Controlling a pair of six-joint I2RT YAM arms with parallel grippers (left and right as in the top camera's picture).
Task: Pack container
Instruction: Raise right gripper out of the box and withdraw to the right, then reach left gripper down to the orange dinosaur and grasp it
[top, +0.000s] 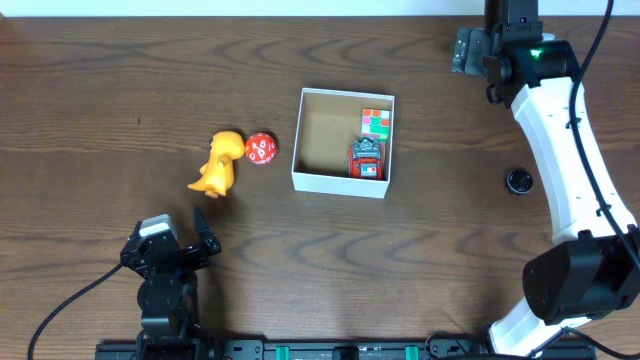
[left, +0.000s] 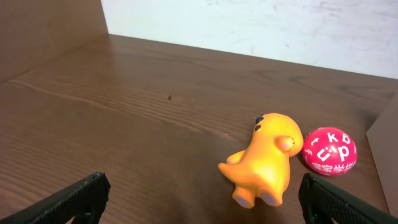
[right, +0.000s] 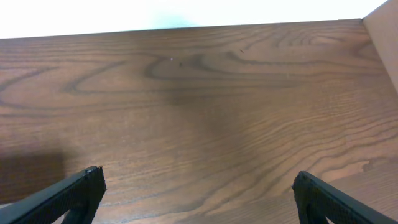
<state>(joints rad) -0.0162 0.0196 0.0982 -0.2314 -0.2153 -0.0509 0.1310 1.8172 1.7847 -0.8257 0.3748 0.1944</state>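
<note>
Left gripper (left: 202, 190) and right gripper (right: 199, 186) both gape wide, gripping nothing.

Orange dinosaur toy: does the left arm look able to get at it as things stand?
Probably yes. The left hand is open, with only bare table between it and the orange dinosaur toy. The red ball sits at the toy's far side, out of the approach.

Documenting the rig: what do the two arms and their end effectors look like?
The left arm is mostly black, a black cable trailing from it. The right arm has white links, black joints, a green light and black cables. The left end effector and right end effector have black fingers.
</note>
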